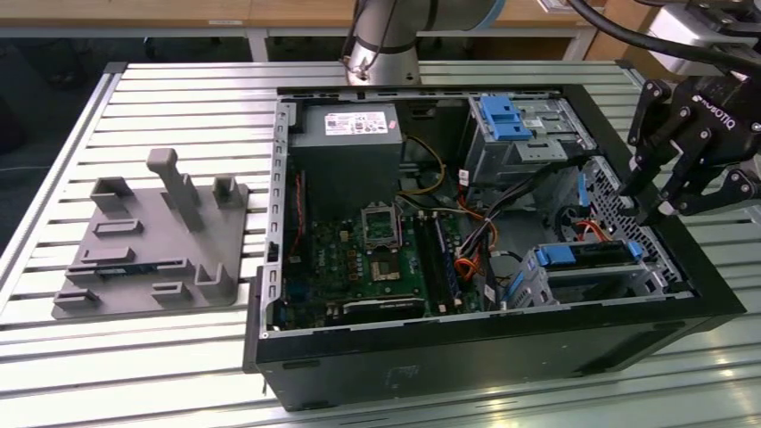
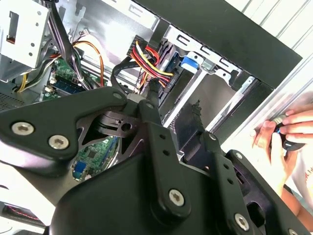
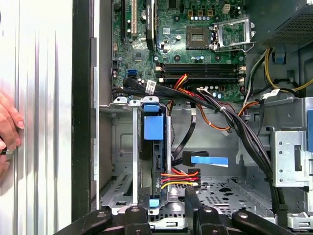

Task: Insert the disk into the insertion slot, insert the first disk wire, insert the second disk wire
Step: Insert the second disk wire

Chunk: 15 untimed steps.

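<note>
Slatted aluminium table (image 1: 178,98). On it, at the exterior view's left, a grey fixture plate (image 1: 143,259); at the right, an open computer case (image 1: 476,348). A person's two hands hold a small black object just outside the case wall.

The arm comes down from the far side, wrist pointing down. The claw (image 1: 666,209) hangs over the case edge at the exterior view's right, above the low drive cage (image 1: 607,283). Its fingers (image 2: 198,110) are apart and nothing is gripped.

The disk (image 3: 152,128) sits in the cage, blue carrier facing up. The red-yellow-black wire bundle (image 3: 178,177) reaches the disk's edge. The blue-tabbed cable (image 3: 209,160) lies just beside it; I can't tell whether it is plugged in.
</note>
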Motion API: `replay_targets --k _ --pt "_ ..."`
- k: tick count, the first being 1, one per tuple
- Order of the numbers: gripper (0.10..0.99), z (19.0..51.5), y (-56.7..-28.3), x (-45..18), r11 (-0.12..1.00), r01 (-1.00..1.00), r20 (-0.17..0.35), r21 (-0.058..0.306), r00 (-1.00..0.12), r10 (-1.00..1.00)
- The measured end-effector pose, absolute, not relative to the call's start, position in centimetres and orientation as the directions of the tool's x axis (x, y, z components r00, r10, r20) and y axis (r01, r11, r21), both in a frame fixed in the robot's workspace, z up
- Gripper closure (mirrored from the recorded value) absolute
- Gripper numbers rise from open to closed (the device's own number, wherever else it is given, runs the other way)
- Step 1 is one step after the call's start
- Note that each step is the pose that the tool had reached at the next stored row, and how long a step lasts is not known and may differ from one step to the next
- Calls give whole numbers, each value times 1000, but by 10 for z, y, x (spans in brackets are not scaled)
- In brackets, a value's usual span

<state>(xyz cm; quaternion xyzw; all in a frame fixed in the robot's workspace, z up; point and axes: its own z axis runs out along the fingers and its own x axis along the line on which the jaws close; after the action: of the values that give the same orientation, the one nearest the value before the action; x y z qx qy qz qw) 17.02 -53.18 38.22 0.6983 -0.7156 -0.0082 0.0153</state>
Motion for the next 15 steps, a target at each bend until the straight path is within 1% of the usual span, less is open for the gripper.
replay_targets --k 4,15 --pt "671 381 -516 170 25 -999 23 33 -24 -999" --pt "671 374 -471 166 28 -999 102 32 -24 -994"
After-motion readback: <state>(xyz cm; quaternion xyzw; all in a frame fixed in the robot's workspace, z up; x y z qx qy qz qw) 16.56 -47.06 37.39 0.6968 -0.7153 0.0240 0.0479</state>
